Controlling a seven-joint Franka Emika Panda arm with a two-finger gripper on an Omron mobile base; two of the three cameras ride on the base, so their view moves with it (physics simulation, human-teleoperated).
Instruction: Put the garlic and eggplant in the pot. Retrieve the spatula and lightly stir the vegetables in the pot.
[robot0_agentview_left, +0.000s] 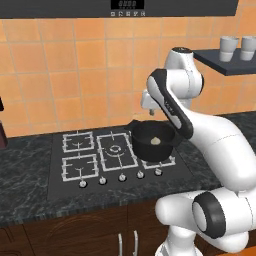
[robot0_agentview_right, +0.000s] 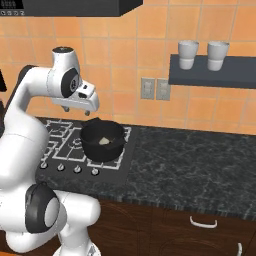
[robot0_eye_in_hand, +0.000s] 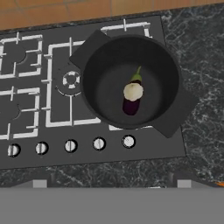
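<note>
Pot (robot0_eye_in_hand: 131, 81) on stove's (robot0_agentview_left: 117, 155) right side, handles pointing diagonally. Garlic (robot0_eye_in_hand: 133, 92) inside pot, near centre of pot floor, lying on top of eggplant (robot0_eye_in_hand: 131, 104); eggplant dark purple w/ green stem, also flat on pot floor, stem end toward pot's far wall. In both base views, pale lump visible in pot (robot0_agentview_left: 152, 140). Tool (robot0_agentview_right: 79, 107) up above pot, toward pot's front-left side, apart from pot, released w/ jaws wide, nothing between them. Black marbled counter (robot0_agentview_right: 190, 165) stretching right of pot. Two white cups (robot0_agentview_right: 188, 54) on dark shelf (robot0_agentview_right: 215, 75) above & right of pot. Wall outlets (robot0_agentview_right: 155, 88) behind pot.
</note>
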